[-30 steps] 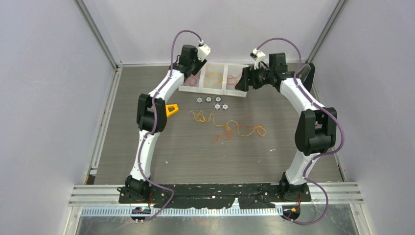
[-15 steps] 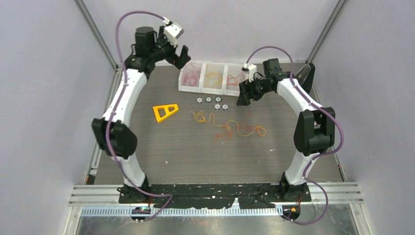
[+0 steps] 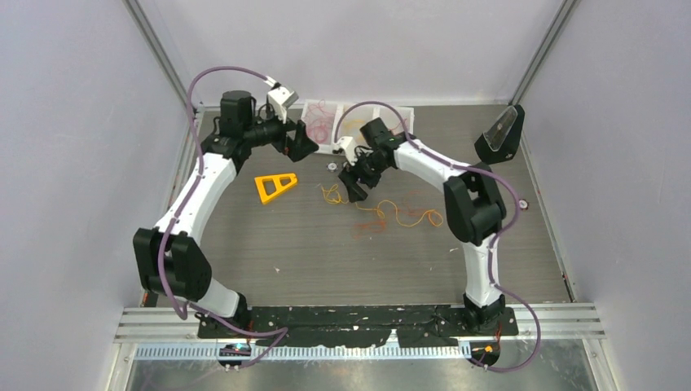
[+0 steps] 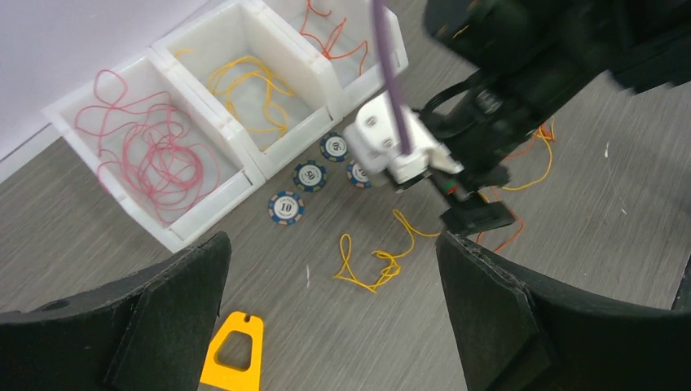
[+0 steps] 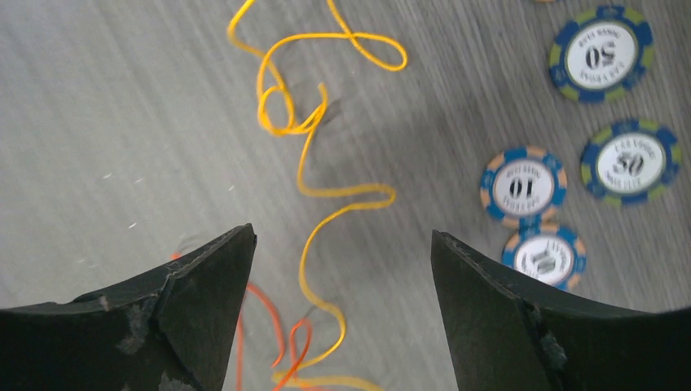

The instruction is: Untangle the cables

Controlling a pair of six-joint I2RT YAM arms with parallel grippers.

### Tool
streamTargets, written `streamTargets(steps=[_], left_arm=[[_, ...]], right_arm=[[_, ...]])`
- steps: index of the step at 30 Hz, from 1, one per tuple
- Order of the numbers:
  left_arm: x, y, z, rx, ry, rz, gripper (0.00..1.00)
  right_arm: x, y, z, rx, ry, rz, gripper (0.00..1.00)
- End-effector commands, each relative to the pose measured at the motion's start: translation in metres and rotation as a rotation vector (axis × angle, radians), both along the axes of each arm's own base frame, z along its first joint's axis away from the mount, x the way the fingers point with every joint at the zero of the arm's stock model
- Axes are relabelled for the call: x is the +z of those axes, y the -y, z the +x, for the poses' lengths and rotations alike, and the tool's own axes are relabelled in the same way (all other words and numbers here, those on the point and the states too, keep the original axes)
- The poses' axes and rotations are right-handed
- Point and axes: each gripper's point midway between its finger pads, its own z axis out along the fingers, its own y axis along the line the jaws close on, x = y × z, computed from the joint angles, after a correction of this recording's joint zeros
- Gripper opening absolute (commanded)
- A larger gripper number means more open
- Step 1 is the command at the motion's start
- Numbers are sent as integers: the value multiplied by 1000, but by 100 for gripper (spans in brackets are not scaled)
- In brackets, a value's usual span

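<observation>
A tangle of thin cables lies in the middle of the table: a yellow cable (image 3: 383, 213) and an orange cable (image 3: 363, 230). My right gripper (image 3: 354, 189) is open and empty, low over the left end of the tangle. In the right wrist view (image 5: 342, 235) the yellow cable (image 5: 314, 163) runs between the fingers, with the orange cable (image 5: 277, 326) under the left finger. My left gripper (image 3: 303, 145) is open and empty, raised near the tray. In the left wrist view (image 4: 332, 240) it looks down on the yellow cable's looped end (image 4: 379, 261).
A white three-compartment tray (image 4: 208, 210) at the back holds pink-red, yellow and orange cables. Several poker chips (image 3: 334, 166) (image 5: 521, 186) lie in front of it. A yellow triangular frame (image 3: 275, 185) (image 4: 232, 350) lies to the left. A black stand (image 3: 500, 134) sits at the back right.
My right gripper has moved from the tray left and down to the tangle's left end. My left arm swung out to the left and its gripper rose in front of the tray.
</observation>
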Motion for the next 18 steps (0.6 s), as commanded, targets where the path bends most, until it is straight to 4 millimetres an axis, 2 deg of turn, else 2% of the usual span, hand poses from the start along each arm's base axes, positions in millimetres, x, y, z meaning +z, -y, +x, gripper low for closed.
streamTargets(steps=[1,4,6,7,8,9,10,11,12,13,14,15,16,17,18], left_arm=[[54,-20,-15,40,105,-64,100],[59,-35,-16,88,95,-82,99],[66,-45,-15,125,99,-107,99],[70,-50,-14,146,105,-117,100],[73,-57,-11,176,113,-123,99],[79,-65,-8,209,136,-126,100],[86,-72,-6,241,151,-143,100],[94,-75,-6,261,168,-158,100],[101,-87,-4,295,193,-166,100],[106,-92,-3,311,208,-168,100],[109,-95,-2,314,220,-164,100],[112,-95,-3,308,231,-157,100],[114,-93,-4,290,240,-155,100],[116,-90,-6,266,246,-160,100],[117,-84,-10,227,243,-171,100]], right_arm=[[-3,-26,35,66,149,-34,86],[-17,-35,39,116,155,-66,80],[-21,-34,37,139,146,-76,62],[-22,-33,34,149,137,-79,47],[-16,-33,32,163,145,-71,40],[-14,-31,28,166,140,-69,27],[3,-33,25,178,154,-37,14],[11,-30,22,180,152,-21,10],[39,-33,19,189,178,35,7],[69,-30,18,185,219,77,6],[86,-33,12,192,223,124,6],[118,-29,10,186,269,166,6],[134,-30,5,191,272,209,6],[163,-27,2,185,314,250,6],[178,-27,-4,190,318,288,5]])
